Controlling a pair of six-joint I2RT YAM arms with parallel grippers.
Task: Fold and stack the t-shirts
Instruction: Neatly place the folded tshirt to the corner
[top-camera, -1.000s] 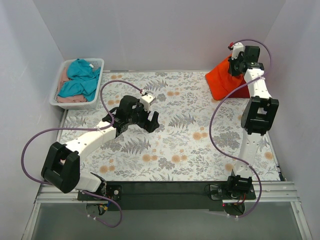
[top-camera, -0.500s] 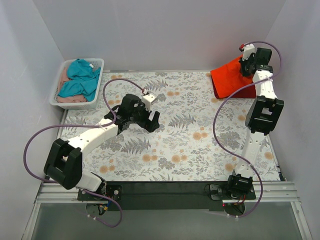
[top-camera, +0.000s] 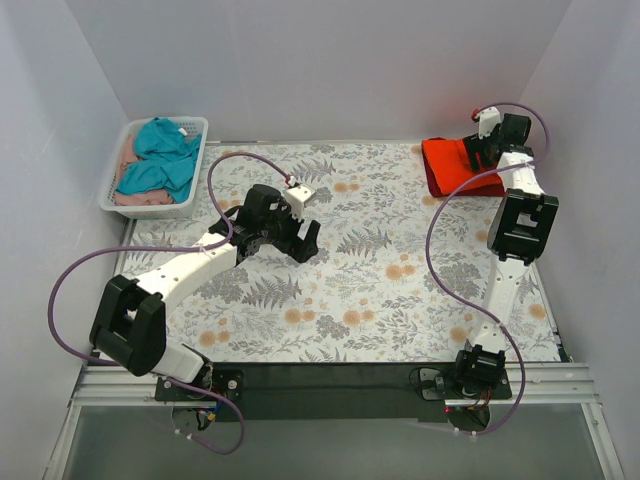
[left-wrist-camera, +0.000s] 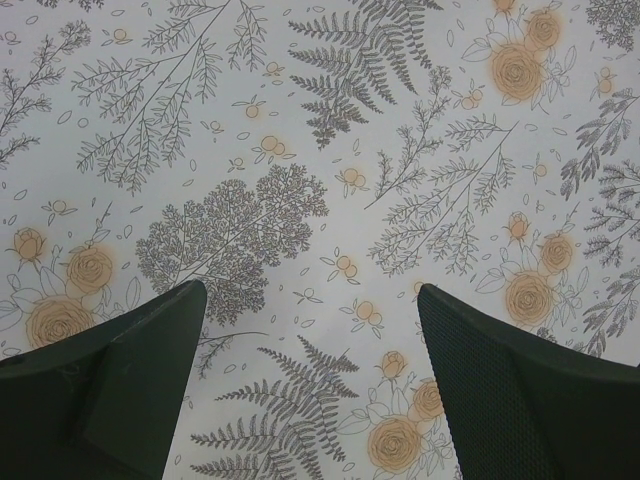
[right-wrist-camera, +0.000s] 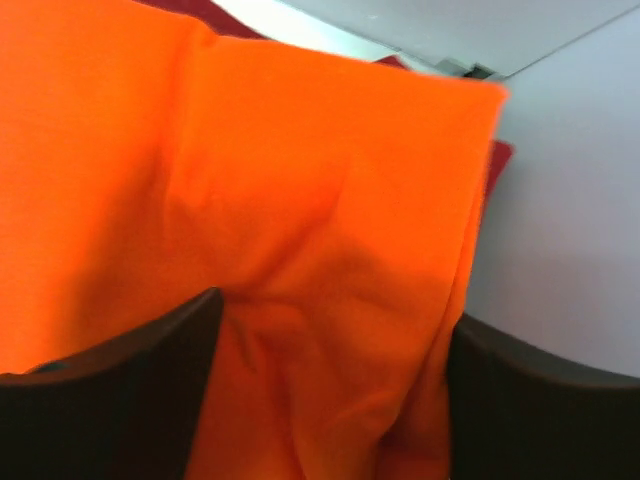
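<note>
The bright orange-red t-shirt (top-camera: 447, 162) lies folded in the far right corner of the table, on top of the darker crimson t-shirt (top-camera: 484, 187), of which only an edge shows. My right gripper (top-camera: 478, 150) hangs just over the orange shirt with its jaws spread wide. In the right wrist view the orange shirt (right-wrist-camera: 300, 180) fills the space under and between the right gripper (right-wrist-camera: 335, 310), and a strip of the crimson shirt (right-wrist-camera: 200, 12) peeks out behind. My left gripper (top-camera: 305, 240) hovers open over the bare floral cloth (left-wrist-camera: 320, 180); the left gripper (left-wrist-camera: 310, 290) holds nothing.
A white basket (top-camera: 116, 161) at the far left holds a teal garment (top-camera: 160, 155) and a pale pink one (top-camera: 140, 198). White walls close in the table at the back and on both sides, tight against the shirt pile.
The right gripper brought the lifted orange shirt down flat onto the pile in the corner and its jaws opened. The left arm barely moved.
</note>
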